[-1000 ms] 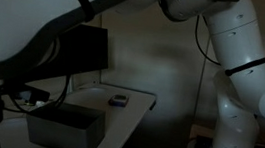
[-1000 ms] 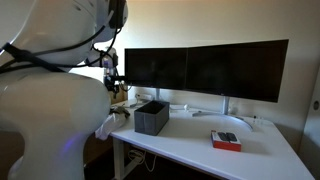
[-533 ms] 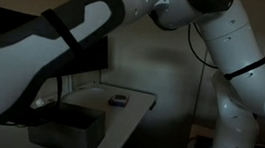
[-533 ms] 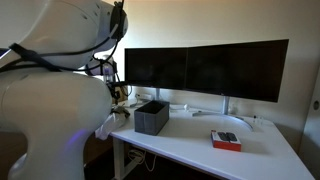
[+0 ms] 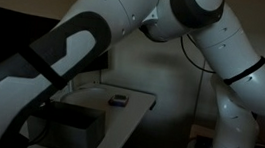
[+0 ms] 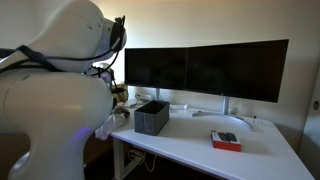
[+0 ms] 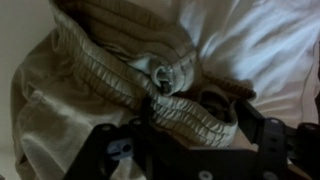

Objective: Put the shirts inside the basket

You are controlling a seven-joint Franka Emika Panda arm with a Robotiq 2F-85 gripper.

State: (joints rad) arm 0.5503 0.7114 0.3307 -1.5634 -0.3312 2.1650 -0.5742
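In the wrist view a khaki garment [image 7: 90,80] with an elastic waistband lies bunched up beside a white shirt [image 7: 250,40]. My gripper [image 7: 197,116] is right over the khaki waistband, with its two dark fingers spread apart on either side of a fold. The basket, a dark grey box, stands on the white desk in both exterior views [image 6: 152,118] [image 5: 66,129]. My own arm hides the gripper and the clothes in the first exterior view.
Two dark monitors [image 6: 200,70] stand at the back of the white desk [image 6: 190,145]. A red box with a small device on top [image 6: 226,140] lies near the desk's front edge. A small object [image 5: 118,101] sits on the desk beyond the basket.
My arm has lowered the gripper towards the clothes. The basket and the desk objects have not moved.
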